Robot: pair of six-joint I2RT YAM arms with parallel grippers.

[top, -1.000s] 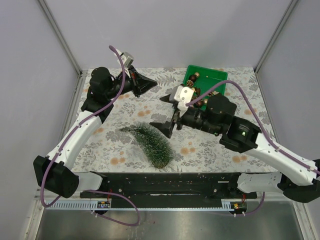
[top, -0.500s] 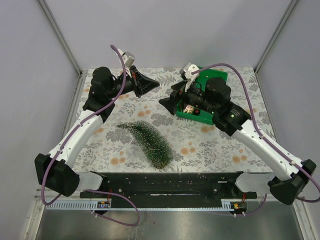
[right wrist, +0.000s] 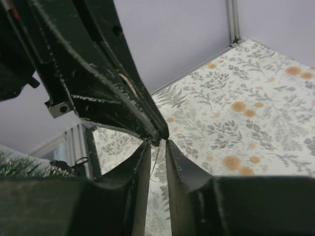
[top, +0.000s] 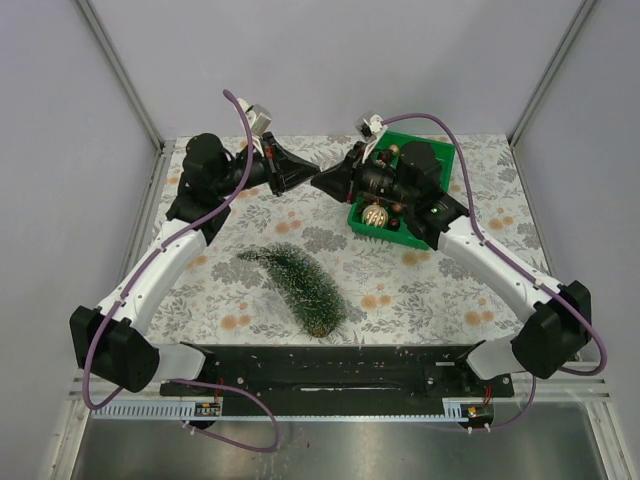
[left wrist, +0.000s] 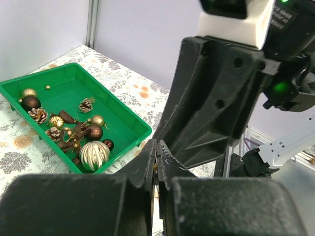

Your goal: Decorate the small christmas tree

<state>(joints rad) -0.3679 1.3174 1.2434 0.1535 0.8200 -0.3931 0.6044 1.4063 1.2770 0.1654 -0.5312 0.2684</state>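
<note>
The small christmas tree (top: 300, 285) lies on its side on the flowered table, near the front and apart from both arms. My left gripper (top: 306, 178) hovers at the back centre, shut on a thin ornament string (left wrist: 157, 164) with a tiny gold bit pinched between the pads. My right gripper (top: 323, 181) meets it tip to tip. In the right wrist view my right gripper (right wrist: 157, 145) has its jaws a narrow gap apart, and the string (right wrist: 155, 160) hangs loose in that gap below the left fingers (right wrist: 123, 88).
A green bin (top: 442, 152) at the back right holds a striped gold ball (top: 375, 215), brown balls and pine cones. It also shows in the left wrist view (left wrist: 69, 86). Grey walls enclose the table on three sides.
My right arm swung from beside the tree to the back, past the bin, up to the left gripper's tip. Its jaws went from wide open to a narrow gap. The left arm stayed put.
</note>
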